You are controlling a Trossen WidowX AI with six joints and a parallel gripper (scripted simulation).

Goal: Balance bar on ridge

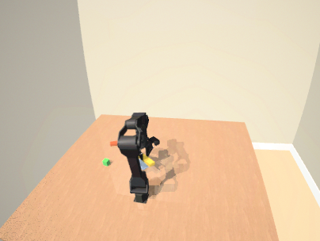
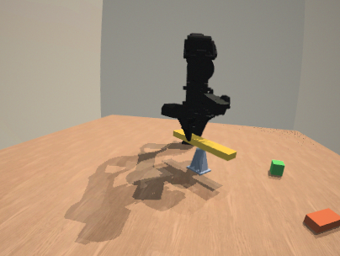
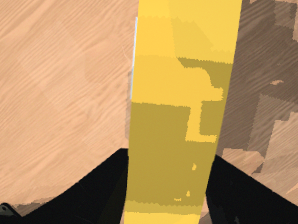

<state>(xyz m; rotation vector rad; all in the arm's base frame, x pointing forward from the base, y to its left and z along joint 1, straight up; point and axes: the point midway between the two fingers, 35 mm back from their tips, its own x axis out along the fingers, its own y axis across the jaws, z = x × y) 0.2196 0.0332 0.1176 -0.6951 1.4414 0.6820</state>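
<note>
The yellow bar (image 1: pixel 149 160) (image 2: pixel 216 148) (image 3: pixel 175 80) is held above the table, with both ends off it. My gripper (image 2: pixel 192 136) (image 3: pixel 166 160) is shut on the bar, on the left of its middle in the exterior view. The blue-grey ridge (image 1: pixel 142 164) (image 2: pixel 199 162) stands on the table right under the bar, close to its middle. Its top meets the bar's underside in the exterior view; whether they touch I cannot tell. In the wrist view the bar hides nearly all of the ridge. In the top view the arm partly covers bar and ridge.
A green cube (image 1: pixel 106 162) (image 2: pixel 277 168) lies on the table, to the right of the ridge in the exterior view. An orange-red block (image 1: pixel 114 143) (image 2: pixel 323 220) lies at the near right there. Shadows of the arm and bar fall on the table beside the ridge.
</note>
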